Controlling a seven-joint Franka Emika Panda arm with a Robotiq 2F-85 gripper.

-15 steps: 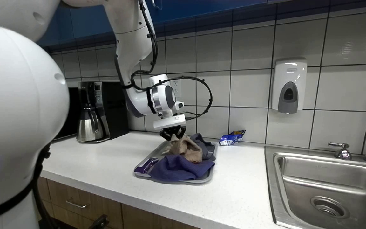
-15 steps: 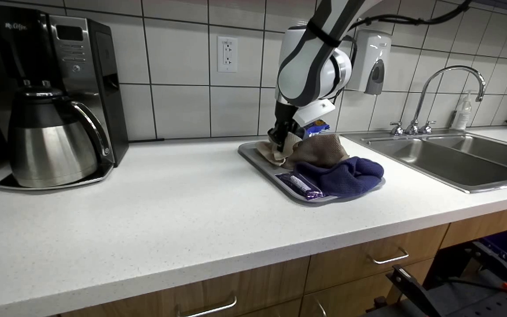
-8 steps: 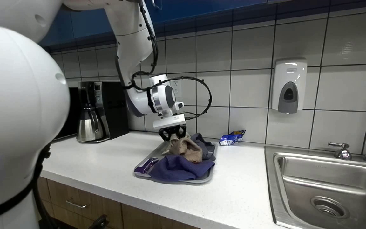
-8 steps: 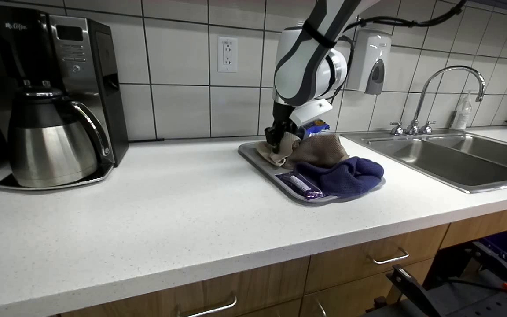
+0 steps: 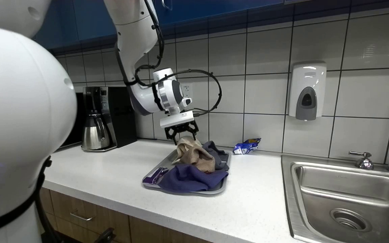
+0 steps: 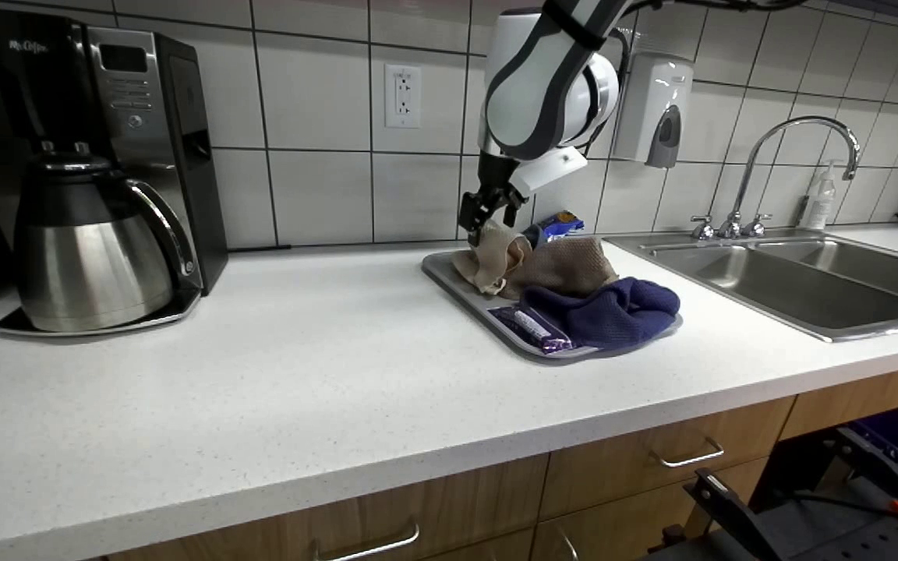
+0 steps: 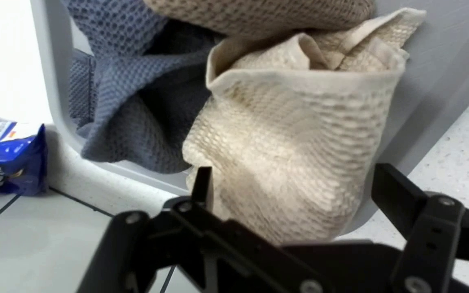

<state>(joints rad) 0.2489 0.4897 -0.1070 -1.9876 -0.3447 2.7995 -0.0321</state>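
Cream cloth [image 7: 283,162] lies on the tray [image 7: 442,49]; the claw [image 5: 185,140], down in its folds a second ago, now hangs higher over the tray, spread and empty; the cloth seems let go.

I'm in a kitchen: steel sink [image 5: 346,192], tiled wall [image 5: 228,92], coffee maker [image 6: 154,148] (Mr. Coffee, it says) on the white surface [image 6: 262,366], blue cupboards [image 5: 221,9] above.
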